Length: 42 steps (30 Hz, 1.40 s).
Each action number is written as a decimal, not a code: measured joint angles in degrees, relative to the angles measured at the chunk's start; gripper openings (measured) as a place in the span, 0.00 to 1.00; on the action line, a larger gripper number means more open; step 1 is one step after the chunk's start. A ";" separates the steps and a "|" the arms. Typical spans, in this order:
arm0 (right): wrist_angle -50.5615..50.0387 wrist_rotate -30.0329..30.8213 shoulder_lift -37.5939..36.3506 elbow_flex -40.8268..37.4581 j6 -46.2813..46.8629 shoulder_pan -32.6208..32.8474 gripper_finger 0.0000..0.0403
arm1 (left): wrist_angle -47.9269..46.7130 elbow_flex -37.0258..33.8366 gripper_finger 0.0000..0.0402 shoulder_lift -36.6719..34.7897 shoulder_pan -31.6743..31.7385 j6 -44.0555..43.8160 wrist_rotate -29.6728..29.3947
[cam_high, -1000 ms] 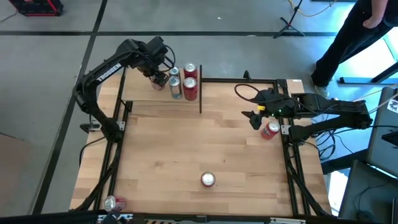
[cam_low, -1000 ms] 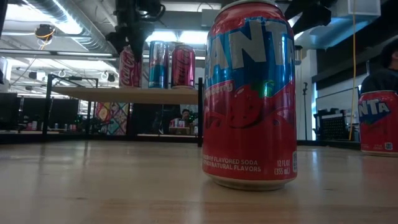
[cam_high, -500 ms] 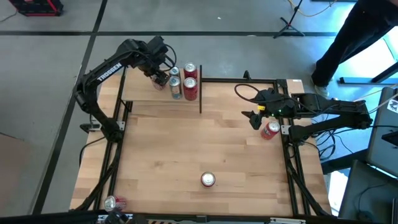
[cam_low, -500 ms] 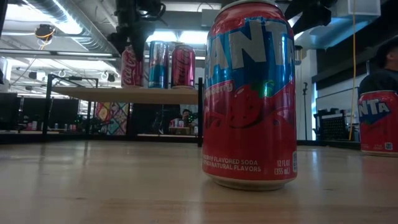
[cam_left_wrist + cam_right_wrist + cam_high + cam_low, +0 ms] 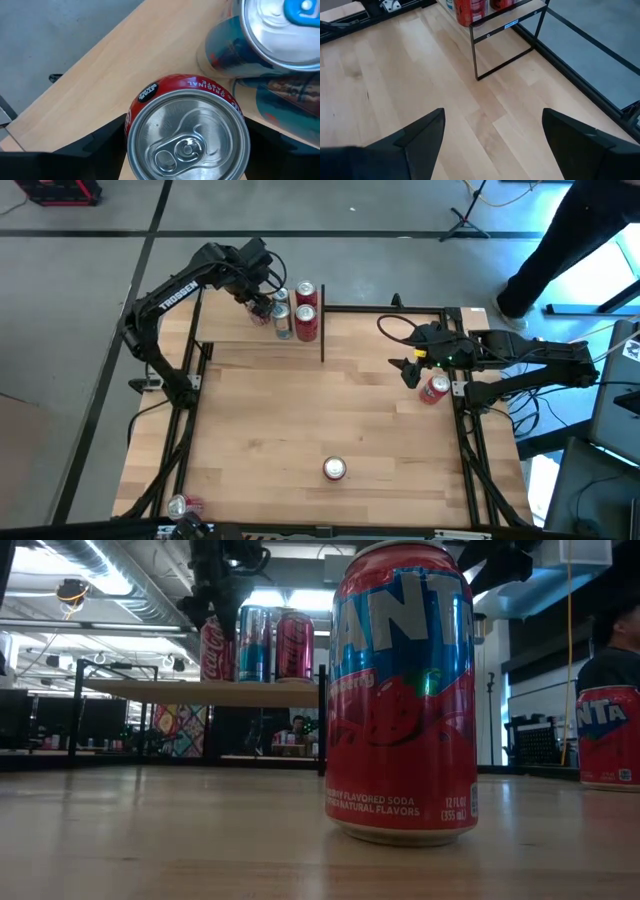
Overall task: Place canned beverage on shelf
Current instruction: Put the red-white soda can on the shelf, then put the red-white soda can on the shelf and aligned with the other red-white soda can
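Note:
My left gripper (image 5: 262, 309) is over the small light-wood shelf (image 5: 238, 330) at the table's far left and is opening around a red Coca-Cola can (image 5: 186, 131). In the low view this can (image 5: 214, 648) stands upright with its base at the shelf board (image 5: 150, 692), right beside a blue can (image 5: 254, 643) and a pink-red can (image 5: 294, 645). My right gripper (image 5: 407, 370) is open and empty above the table near its right edge, next to a red Fanta can (image 5: 433, 388). My left gripper is loosening around the Coca-Cola can's side wall near the top rim (image 5: 131, 125), one finger (image 5: 100, 147) on each side. The fingers come from above, pointing down. The can stays upright; whether its base rests on the shelf board I cannot tell.
Another red can (image 5: 306, 290) stands at the shelf's back. A Fanta can (image 5: 334, 469) stands near the table's middle front, large in the low view (image 5: 404, 690). One can (image 5: 185, 505) lies at the near left corner. A person (image 5: 560, 240) stands beyond the far right corner.
My left gripper has gone a little toward the table's right with the Coca-Cola can, and is now opening around it. The can stays upright and now stands closer to the blue can on the shelf.

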 joint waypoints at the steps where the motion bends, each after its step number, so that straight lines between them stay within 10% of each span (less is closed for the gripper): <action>1: -0.01 0.00 0.00 0.00 0.00 0.00 0.80 | -0.09 0.00 0.74 0.29 0.00 0.03 0.13; 42: 0.96 -2.62 0.00 0.02 -0.59 0.00 0.80 | -6.53 8.62 0.88 -6.94 -1.11 -0.02 3.30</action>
